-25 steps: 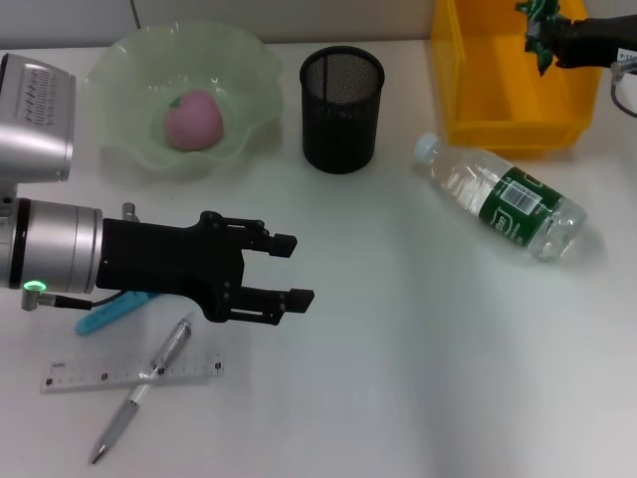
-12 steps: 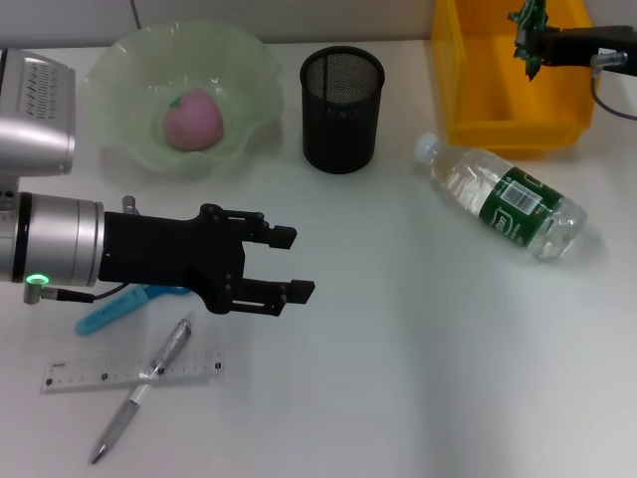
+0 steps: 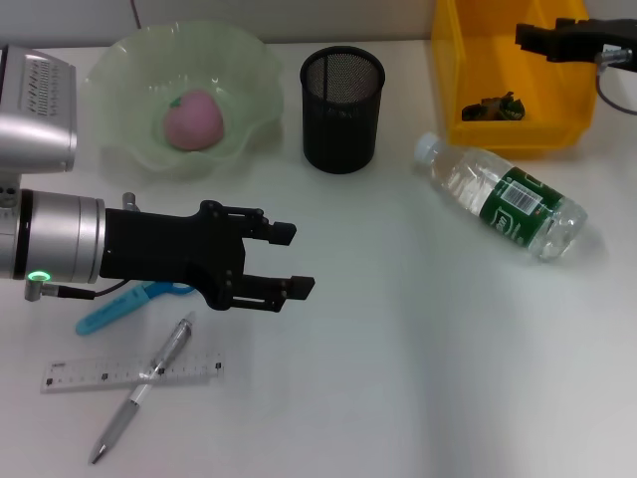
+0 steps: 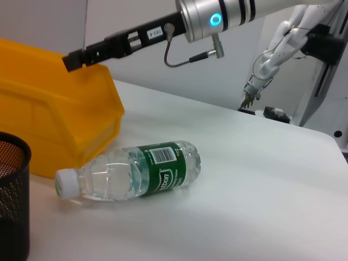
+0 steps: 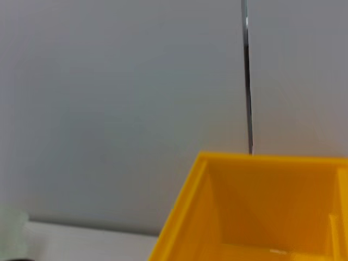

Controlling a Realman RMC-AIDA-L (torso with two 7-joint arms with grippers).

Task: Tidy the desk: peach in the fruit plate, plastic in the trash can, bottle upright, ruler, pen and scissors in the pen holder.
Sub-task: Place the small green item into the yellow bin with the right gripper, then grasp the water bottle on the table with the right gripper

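Plastic scrap [image 3: 491, 106], crumpled and green, lies on the floor of the yellow bin [image 3: 453, 75] that serves as the trash can, and the right claw [image 3: 530, 37] hangs above that bin with its fingers apart and nothing in them, so the plastic step looks done. The peach [image 3: 192, 120] sits in the green fruit plate [image 3: 119, 75]. What seems to come next is the water bottle [image 3: 503, 198], which lies on its side on the white bench [image 3: 418, 378] just in front of the bin, cap toward the black mesh pen holder [image 3: 341, 97]; raising it calls for a grip across its body and a turn to vertical. The left claw [image 3: 289, 261] hovers open and empty over the bench, close to the blue-handled scissors [image 3: 109, 312], the pen [image 3: 144, 386] and the clear ruler [image 3: 80, 376], with the pen lying across the ruler.
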